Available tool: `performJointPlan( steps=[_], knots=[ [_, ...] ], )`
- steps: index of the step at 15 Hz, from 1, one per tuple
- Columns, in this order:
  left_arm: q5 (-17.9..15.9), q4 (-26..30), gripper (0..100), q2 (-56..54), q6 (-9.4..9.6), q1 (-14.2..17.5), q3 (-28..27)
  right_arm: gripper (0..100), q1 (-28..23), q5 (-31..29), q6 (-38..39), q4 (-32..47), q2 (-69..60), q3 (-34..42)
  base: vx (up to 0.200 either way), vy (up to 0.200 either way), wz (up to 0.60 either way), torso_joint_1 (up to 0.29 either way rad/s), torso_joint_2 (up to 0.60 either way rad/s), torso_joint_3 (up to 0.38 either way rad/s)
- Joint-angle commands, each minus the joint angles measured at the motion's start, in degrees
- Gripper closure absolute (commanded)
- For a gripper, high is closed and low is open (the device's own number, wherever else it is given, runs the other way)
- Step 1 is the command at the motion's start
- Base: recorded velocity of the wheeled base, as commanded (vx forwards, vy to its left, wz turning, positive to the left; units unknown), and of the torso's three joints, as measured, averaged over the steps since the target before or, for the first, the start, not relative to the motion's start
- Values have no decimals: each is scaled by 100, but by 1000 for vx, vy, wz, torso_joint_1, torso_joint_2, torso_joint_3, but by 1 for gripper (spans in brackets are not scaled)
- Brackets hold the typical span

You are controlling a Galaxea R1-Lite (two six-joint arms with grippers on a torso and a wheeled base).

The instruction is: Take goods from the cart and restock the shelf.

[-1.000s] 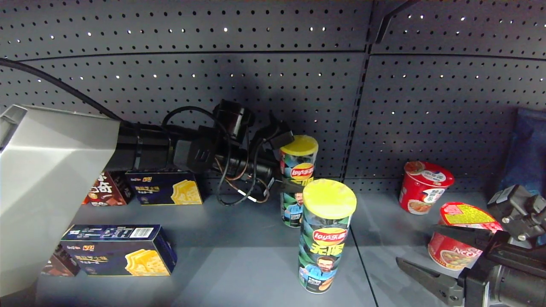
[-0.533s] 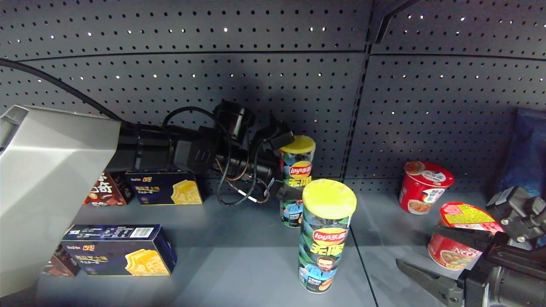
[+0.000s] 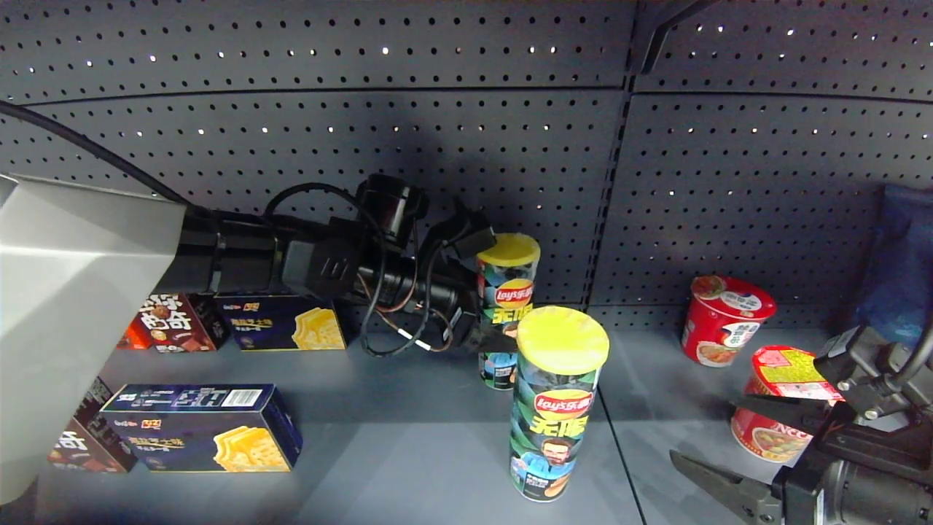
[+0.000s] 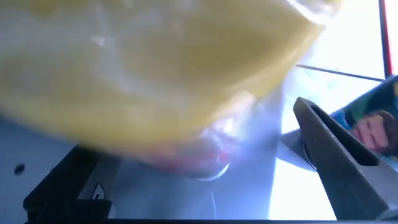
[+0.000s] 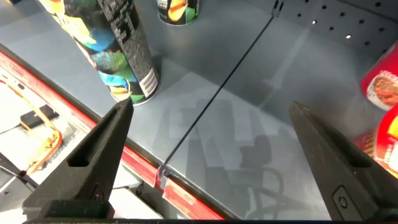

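At the far left, the left arm (image 3: 240,255) has drawn back leftward over the last second. Its grey housing now uncovers more of the brown boxes (image 3: 164,322) at the far side of the shelf (image 3: 408,452), while the navy boxes (image 3: 280,321) beside them have not stirred. The left claw (image 3: 497,288) has slid back a little with the arm, yet the rear chip can (image 3: 514,300) that it straddles stays where it was, upright on the shelf close to the pegboard (image 3: 466,146). From that we judge the grip has let go. The left wrist view shows the two fingers spread wide on either side of the can's yellow lid, parted and apparently no longer pinching, though still around it. Just nearer to us, the front chip can (image 3: 557,408) stands untouched, and to the right the two red noodle cups (image 3: 725,317) sit as before. At the near right, the right claw (image 3: 705,429) has edged slightly leftward. It hangs wide open over the shelf's near edge and holds nothing. For the task, we read this as one can now set in its place. The left arm has to finish backing clear without clipping either can, since the front one stands close by, before we go for the next item.
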Motion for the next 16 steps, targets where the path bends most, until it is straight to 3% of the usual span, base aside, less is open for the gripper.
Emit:
performJointPlan(
  steps=[1,3,5,10,13,16],
  knots=[
    [35,-38,0,-326,1,38,343,0,7,10,-4,-1,132,33,0,0,0,0,0,0],
    [44,-213,0,-651,1,143,756,0,7,71,-4,-1,184,156,0,0,0,0,0,0],
    [53,-266,0,-721,1,169,826,0,7,80,-4,-10,211,226,0,0,0,0,0,0],
    [202,-328,0,-1697,1,644,1767,0,-2,63,-12,7,334,437,0,0,0,0,0,0],
    [519,-627,0,-2506,-8,1040,2839,0,-37,-421,-12,210,852,-90,0,0,0,0,0,0],
    [905,-671,0,-3007,1,1207,3375,0,-46,-588,102,306,1186,-301,0,0,0,0,0,0]
  ],
)
